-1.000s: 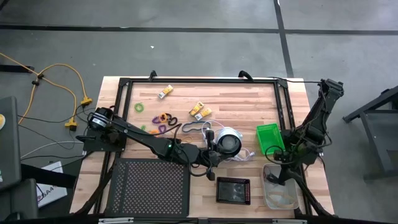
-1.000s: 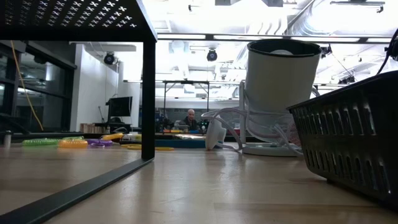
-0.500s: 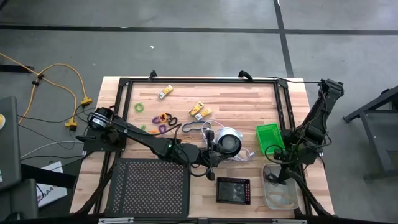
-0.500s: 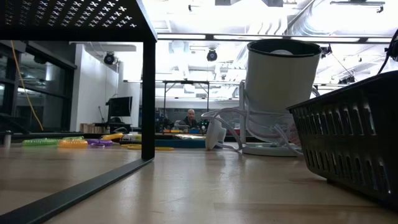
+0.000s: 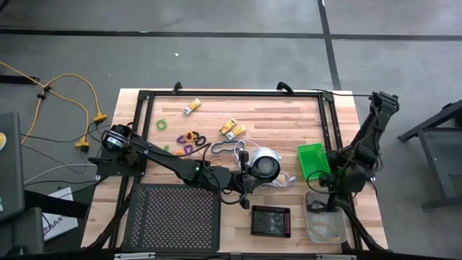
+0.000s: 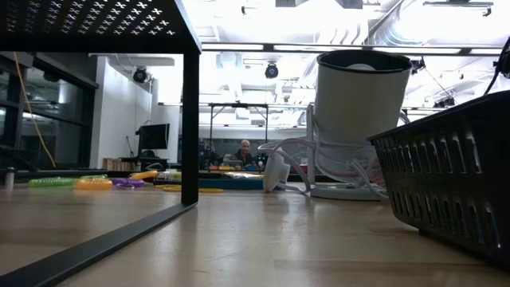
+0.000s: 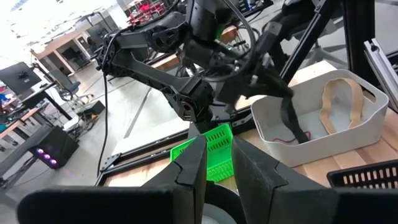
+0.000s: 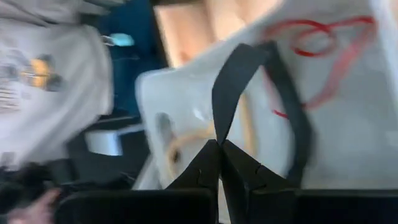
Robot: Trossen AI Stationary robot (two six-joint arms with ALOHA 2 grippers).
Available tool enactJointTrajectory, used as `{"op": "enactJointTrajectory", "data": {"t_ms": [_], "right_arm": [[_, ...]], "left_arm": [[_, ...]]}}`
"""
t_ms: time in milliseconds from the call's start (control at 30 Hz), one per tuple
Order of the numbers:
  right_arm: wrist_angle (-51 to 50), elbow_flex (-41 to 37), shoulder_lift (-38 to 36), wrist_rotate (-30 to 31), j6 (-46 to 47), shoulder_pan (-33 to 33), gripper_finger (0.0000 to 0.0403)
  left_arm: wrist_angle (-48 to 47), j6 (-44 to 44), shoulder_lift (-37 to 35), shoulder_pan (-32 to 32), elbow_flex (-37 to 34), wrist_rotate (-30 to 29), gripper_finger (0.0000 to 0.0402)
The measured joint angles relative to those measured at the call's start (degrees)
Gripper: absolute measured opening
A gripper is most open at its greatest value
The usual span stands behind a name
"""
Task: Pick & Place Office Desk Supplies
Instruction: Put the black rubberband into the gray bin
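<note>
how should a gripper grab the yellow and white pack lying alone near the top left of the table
Take the lone yellow-and-white pack across its narrow sides, coming straight down. It lies flat and slightly slanted on the table, so the fingers would likely need turning to match. Bare wood shows all around it, and the green loop sits well clear, leaving room for both fingers.

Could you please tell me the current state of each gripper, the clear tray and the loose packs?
Left gripper: fingers open, nothing between them, beside the round white-and-black object.
Right gripper: fingers shut on a black band loop, hanging over the clear tray.
Clear plastic tray: upright, holds a tan loop.
Yellow-and-white packs: lying loose on the table.
</note>
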Motion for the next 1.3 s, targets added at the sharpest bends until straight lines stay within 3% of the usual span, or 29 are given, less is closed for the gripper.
{"op": "enactJointTrajectory", "data": {"t_ms": [133, 300, 400, 600, 733, 933, 1300], "right_arm": [[-12.66, 6.96, 0.22, 0.57, -3.93, 0.02, 0.0002], [-20.2, 15.37, 1.56, 7.57, -11.2, 0.02, 0.0002], [-18.63, 16.64, 5.34, 7.32, -15.8, 0.0, 0.0002], [-17.88, 16.7, 13.49, -0.05, -17.15, 0.0, 0.0002], [-14.8, 16.7, 16.96, -1.39, -18.12, 0.02, 0.0002], [-9.33, 16.7, 19.18, -0.78, -20.56, 0.02, 0.0002], [-9.49, 16.7, 19.54, -0.82, -20.45, 0.02, 0.0002]], "left_arm": [[0.01, -0.12, 0.0, 0.41, 0.0, -0.02, 0.007], [0.03, -1.52, 0.0, 1.0, 0.0, -0.28, 0.007], [0.03, -1.95, 0.0, 1.32, 0.01, -0.31, 0.007], [0.03, -2.32, 0.0, 1.79, -0.01, -0.28, 0.007], [0.04, -2.38, 0.0, 1.9, 0.0, -0.35, 0.007], [0.06, -2.5, 0.0, 1.95, -0.01, -0.44, 0.007], [0.06, -2.51, 0.0, 1.93, 0.01, -0.44, 0.007]]}}
